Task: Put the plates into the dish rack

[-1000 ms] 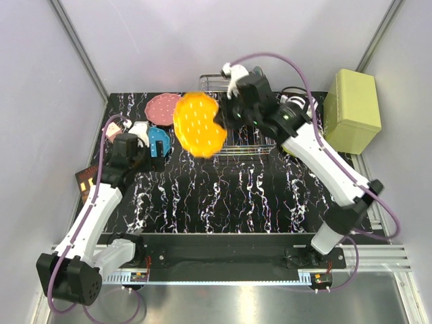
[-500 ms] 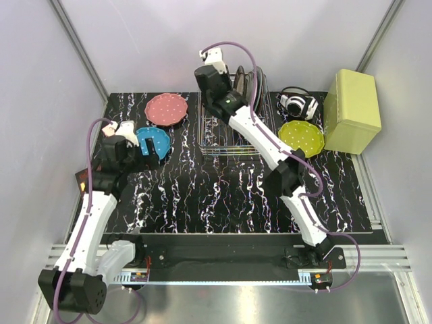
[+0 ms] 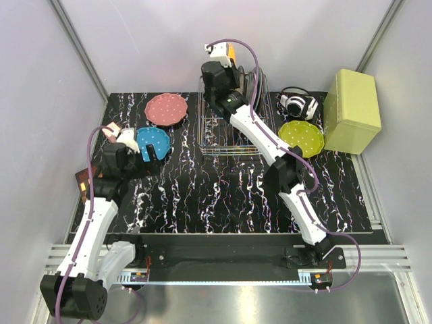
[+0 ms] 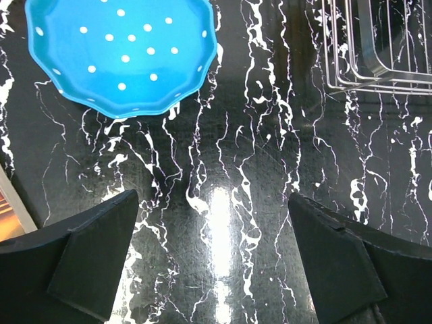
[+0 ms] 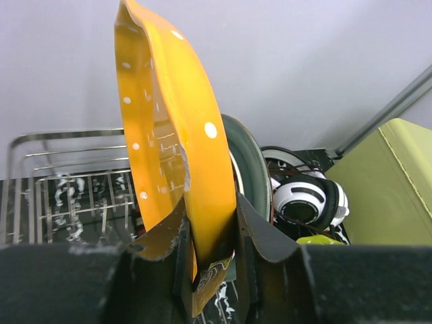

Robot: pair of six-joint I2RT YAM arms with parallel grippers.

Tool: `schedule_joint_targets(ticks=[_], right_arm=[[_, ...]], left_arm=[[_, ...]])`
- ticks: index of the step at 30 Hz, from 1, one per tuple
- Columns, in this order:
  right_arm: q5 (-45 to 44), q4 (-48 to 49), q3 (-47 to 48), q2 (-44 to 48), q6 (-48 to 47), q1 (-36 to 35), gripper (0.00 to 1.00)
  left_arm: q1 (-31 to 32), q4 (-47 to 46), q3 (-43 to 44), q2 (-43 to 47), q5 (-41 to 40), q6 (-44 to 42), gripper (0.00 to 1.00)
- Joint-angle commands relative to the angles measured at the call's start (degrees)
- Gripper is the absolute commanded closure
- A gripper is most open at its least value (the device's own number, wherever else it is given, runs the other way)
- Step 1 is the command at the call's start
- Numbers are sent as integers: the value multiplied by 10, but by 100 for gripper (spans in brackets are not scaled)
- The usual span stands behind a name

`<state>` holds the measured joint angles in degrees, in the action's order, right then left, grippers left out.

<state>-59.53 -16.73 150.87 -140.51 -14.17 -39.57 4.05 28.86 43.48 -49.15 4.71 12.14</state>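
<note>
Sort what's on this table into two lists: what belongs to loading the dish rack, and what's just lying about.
Job:
- orange plate, held in the right gripper
- pink plate
- blue plate
- yellow-green plate
- dish rack
- grey plates standing in the rack

Lying about:
- headphones
- yellow-green box

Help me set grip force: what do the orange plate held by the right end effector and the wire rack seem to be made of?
The orange plate: likely moulded plastic, glossy; smooth sheen, thin wavy rim, white dots. The rack: apparently metal wire, shiny silver, possibly chromed; thin rods glint brightly. Neither is certain by look alone.
</note>
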Motion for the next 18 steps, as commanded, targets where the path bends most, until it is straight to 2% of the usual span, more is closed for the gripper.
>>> schedule_joint_targets(ticks=[1,18], right_arm=[[-37,98,41,-14,-10,16,100],[-5,117,51,-51,3,28,100]], left_arm=[[-3,-38,-2,12,20,8,1],[-10,-61,-43,18,25,5,1]])
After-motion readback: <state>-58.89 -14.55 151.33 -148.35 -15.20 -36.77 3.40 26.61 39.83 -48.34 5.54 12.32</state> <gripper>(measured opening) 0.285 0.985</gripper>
